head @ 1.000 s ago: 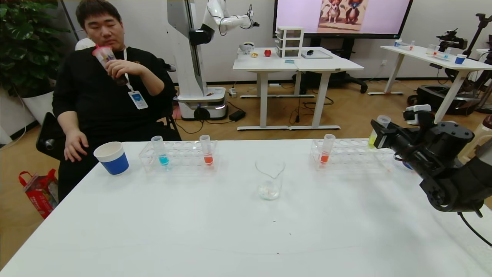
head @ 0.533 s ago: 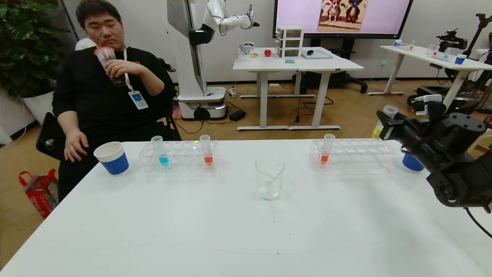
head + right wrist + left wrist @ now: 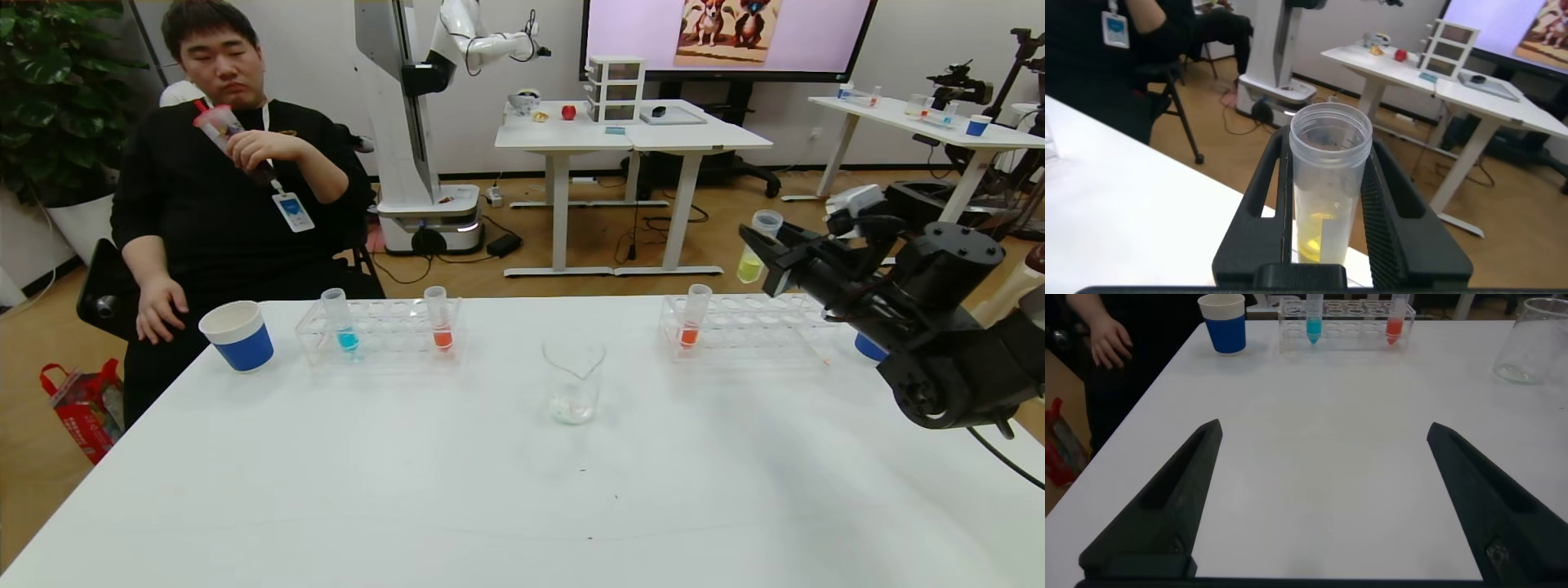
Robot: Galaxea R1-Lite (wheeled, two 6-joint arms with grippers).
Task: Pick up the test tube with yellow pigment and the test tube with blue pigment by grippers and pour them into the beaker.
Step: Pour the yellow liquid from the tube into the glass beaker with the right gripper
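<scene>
A: Nearest, left gripper (image 3: 1319,506): fingers spread wide, holding nothing, low over bare white table (image 3: 457,490), out of the head view. Parked, by the look of it.

B: Mid-table, beaker (image 3: 573,380): upright, apart from both racks, only a pale trace at the bottom (no colour poured in, judging from that).

A: Further back, left rack (image 3: 380,331): test tube with blue pigment (image 3: 336,320) standing in it, untouched, orange tube (image 3: 438,318) a few slots along. Blue paper cup (image 3: 237,335) just beside the rack.

B: Right rack (image 3: 747,328): one orange tube (image 3: 695,316) only.

A: Right gripper (image 3: 763,255): clamped on test tube with yellow pigment (image 3: 758,247), lifted clear above the rack's far side, near upright, liquid low in it.

B: Judged stage: yellow picked, not poured. Left: carry to beaker, tip; then blue, whole sequence.
</scene>
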